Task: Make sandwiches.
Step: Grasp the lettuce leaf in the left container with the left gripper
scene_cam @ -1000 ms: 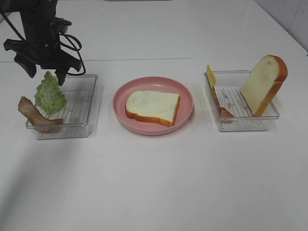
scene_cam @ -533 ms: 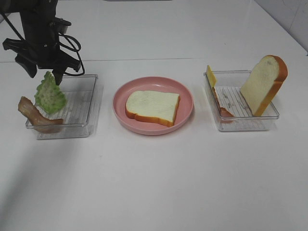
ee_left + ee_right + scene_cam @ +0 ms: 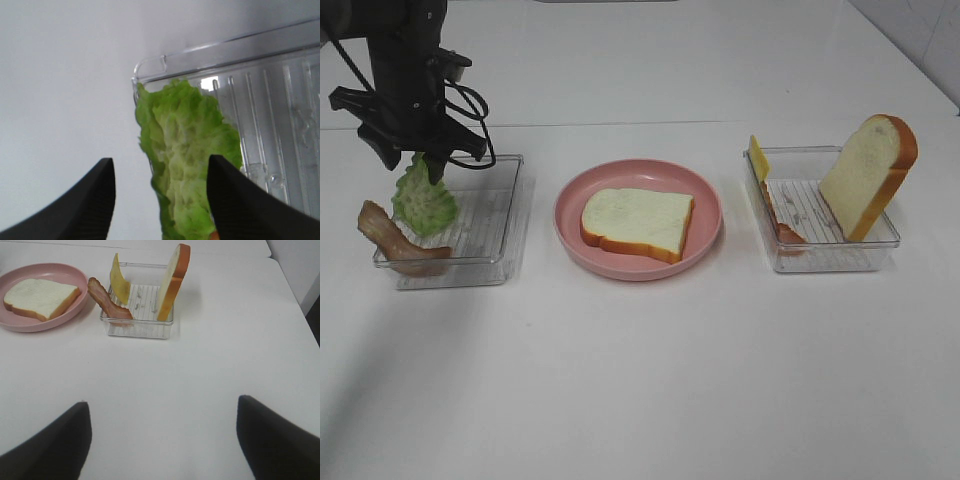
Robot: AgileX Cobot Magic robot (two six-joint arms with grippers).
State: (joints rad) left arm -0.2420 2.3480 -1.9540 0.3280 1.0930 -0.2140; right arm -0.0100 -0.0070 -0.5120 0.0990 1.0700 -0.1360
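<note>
No assembled sandwiches are in view. One white bread slice [image 3: 638, 222] lies flat on the pink plate [image 3: 572, 190]. My left gripper [image 3: 416, 166] hangs over the top of the green lettuce [image 3: 423, 199], which stands in the left clear tray [image 3: 485, 225]. In the left wrist view the lettuce [image 3: 185, 150] sits between the two open fingers [image 3: 87, 205], with a gap on one side. My right gripper [image 3: 162, 440] is open over bare table, short of the right tray [image 3: 137, 325]. That tray holds an upright bread slice [image 3: 172, 282], cheese [image 3: 120, 285] and bacon [image 3: 107, 300].
A second bacon strip [image 3: 392, 238] hangs over the left tray's near left corner. The right tray [image 3: 820, 250] stands to the right of the plate, with its bread slice [image 3: 868, 175] leaning tall above the rim. White table surrounds everything.
The left gripper has come down a little over the lettuce top and its jaws have narrowed around it. The lettuce, plate and right tray have not moved.
</note>
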